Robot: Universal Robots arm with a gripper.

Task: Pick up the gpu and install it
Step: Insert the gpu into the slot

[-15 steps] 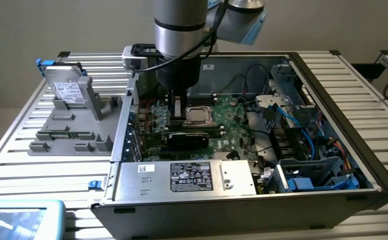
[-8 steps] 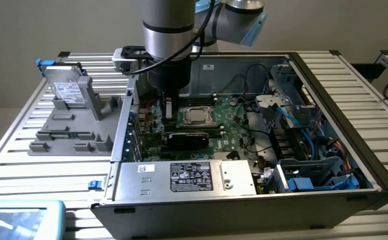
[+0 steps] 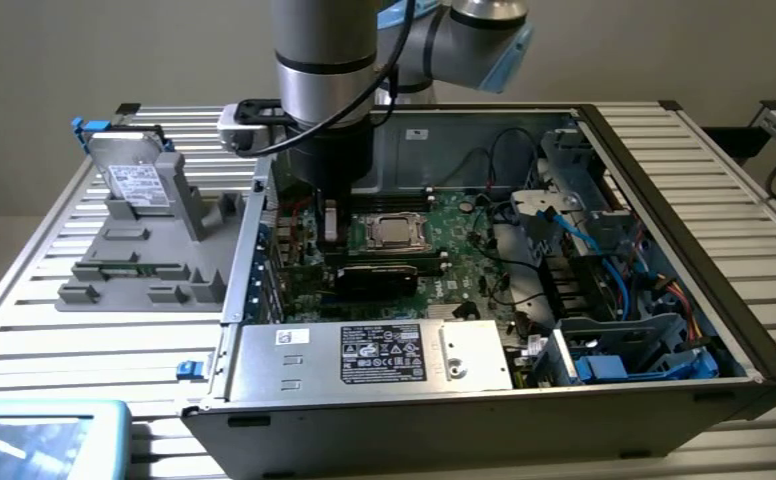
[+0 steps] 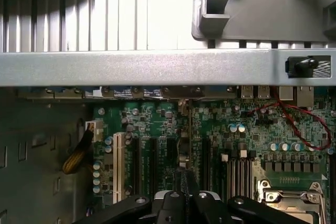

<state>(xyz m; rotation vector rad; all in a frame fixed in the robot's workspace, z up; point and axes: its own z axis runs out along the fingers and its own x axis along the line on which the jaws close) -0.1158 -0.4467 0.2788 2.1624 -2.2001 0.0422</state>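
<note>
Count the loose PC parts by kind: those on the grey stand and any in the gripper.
gpu: 0
drive: 1
memory stick: 1
Total: 2

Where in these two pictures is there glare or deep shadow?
Exterior view: even light; pale sheen on the ribbed aluminium table; the open black computer case is dim inside, darkest under the arm's gripper. Wrist view: the table slats wash out to white; the green motherboard lies in shade below the grey case rim.
</note>
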